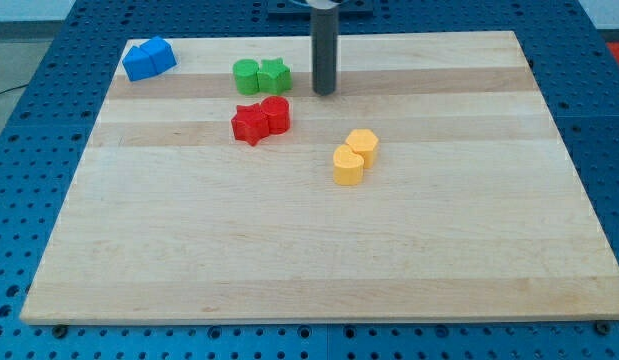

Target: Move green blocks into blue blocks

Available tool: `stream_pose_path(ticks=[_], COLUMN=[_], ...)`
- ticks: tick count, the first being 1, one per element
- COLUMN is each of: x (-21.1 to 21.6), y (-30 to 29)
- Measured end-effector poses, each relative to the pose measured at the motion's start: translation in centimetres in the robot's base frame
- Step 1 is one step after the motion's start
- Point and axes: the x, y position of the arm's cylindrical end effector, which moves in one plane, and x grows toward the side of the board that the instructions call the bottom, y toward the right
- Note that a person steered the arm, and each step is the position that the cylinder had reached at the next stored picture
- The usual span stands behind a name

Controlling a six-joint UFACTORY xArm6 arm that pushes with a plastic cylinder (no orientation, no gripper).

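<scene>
Two green blocks sit side by side near the view's top centre: a green cylinder (247,76) on the left and a green star (275,75) touching it on the right. Two blue blocks (149,58) stand together at the board's top left corner, far left of the green pair. My tip (324,92) rests on the board just right of the green star, a small gap apart from it. The rod rises straight up out of the view's top.
A red star (251,124) and a red cylinder (276,114) touch each other just below the green pair. Two yellow blocks, a hexagon and a heart (355,156), stand together below and right of my tip. The wooden board (309,260) lies on a blue perforated table.
</scene>
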Motion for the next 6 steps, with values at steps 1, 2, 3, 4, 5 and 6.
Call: stream_pose_path(ticks=[1,2,3,4,5,6], x=[-0.5,-1.6,-2.3,-2.8,-3.4,-4.3], y=[-1.6,-3.5,-5.9,-8.2,-10.2,-12.2])
